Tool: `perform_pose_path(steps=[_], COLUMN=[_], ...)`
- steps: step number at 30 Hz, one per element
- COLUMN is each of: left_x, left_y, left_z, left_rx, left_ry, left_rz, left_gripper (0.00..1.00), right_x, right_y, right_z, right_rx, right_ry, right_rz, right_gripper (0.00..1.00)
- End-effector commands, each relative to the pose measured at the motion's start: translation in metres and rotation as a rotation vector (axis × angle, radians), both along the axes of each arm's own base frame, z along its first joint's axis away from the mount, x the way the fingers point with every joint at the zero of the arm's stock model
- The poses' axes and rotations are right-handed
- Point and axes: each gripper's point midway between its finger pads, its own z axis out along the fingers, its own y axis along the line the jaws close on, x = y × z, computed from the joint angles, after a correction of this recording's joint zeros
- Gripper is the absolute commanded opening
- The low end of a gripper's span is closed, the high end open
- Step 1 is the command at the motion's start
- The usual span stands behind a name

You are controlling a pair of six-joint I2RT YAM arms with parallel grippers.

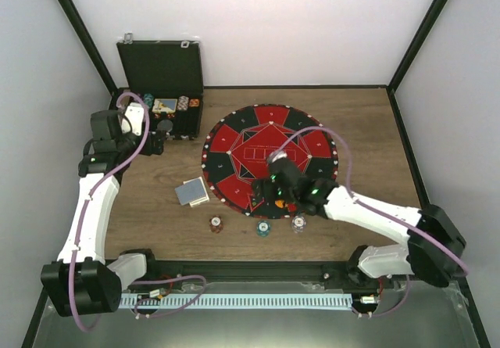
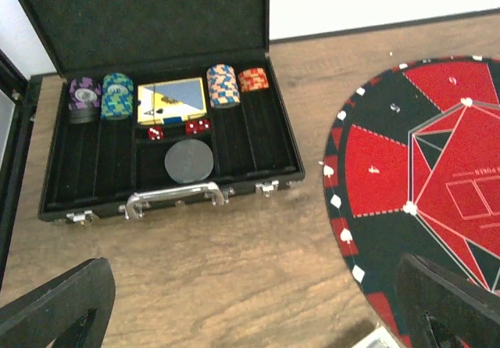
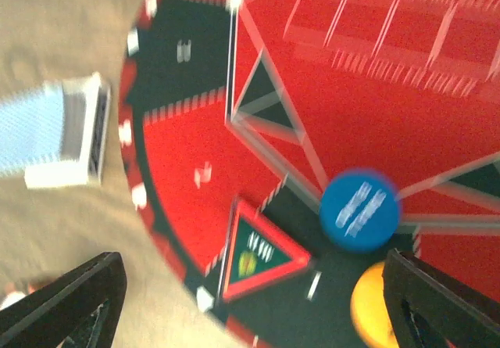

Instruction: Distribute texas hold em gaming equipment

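Note:
A deck of grey-blue-backed cards [image 1: 192, 192] lies on the table left of the round red-and-black mat [image 1: 258, 121]. It also shows in the right wrist view [image 3: 55, 133]. Three stacks of striped chips [image 1: 216, 224] [image 1: 262, 228] [image 1: 298, 224] lie in a row near the mat's front edge. A blue disc [image 3: 359, 209] and an orange disc [image 3: 371, 305] lie on the mat's near part. My right gripper [image 3: 258, 309] hovers open and empty over them, the orange disc beside its right finger [image 3: 445, 301]. My left gripper [image 2: 250, 317] is open and empty over bare wood, in front of the case.
The open black hinged case [image 2: 172, 195] stands at the back left, also seen from above [image 1: 160, 66]. It holds stacks of chips [image 2: 223, 84], a card box [image 2: 172, 100], three red dice [image 2: 198, 127] and a black disc [image 2: 188, 161]. Black frame posts run along both sides.

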Motion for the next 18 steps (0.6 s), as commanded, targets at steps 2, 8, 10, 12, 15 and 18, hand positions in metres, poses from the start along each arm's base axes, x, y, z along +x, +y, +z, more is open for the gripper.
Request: perform_pose_path(steps=[2,8,10,12,15,18], left_x=[-0.017,-0.018,-0.019,-0.019,-0.020,-0.020], left_y=[-0.004,-0.006,-0.006,-0.006,-0.007,-0.007], left_z=[-0.001,0.003,0.005,0.006,0.008,0.009], left_rx=[0.012,0.007,0.004,0.002,0.002,0.001], left_ry=[0.063,0.073,0.071,0.072,0.070,0.067], left_rz=[-0.042,-0.047,-0.050,-0.050,-0.050,-0.052], left_gripper=[1.00,1.00,1.00,1.00,1.00,1.00], right_x=[-0.055,-0.076,-0.074,-0.071,-0.064,-0.059], right_y=[0.012,0.029,0.031,0.034,0.040,0.046], right_z=[-0.057,-0.092,-0.096,-0.097,-0.099,-0.103], right_rx=[-0.148,-0.235,-0.243,-0.254,-0.280,-0.297], right_ry=[0.192,0.282,0.278,0.265,0.256,0.251], right_rz=[-0.019,0.022,0.026,0.029,0.028,0.034], right_gripper=[0.90,0.83,0.80,0.76,0.71,0.70])
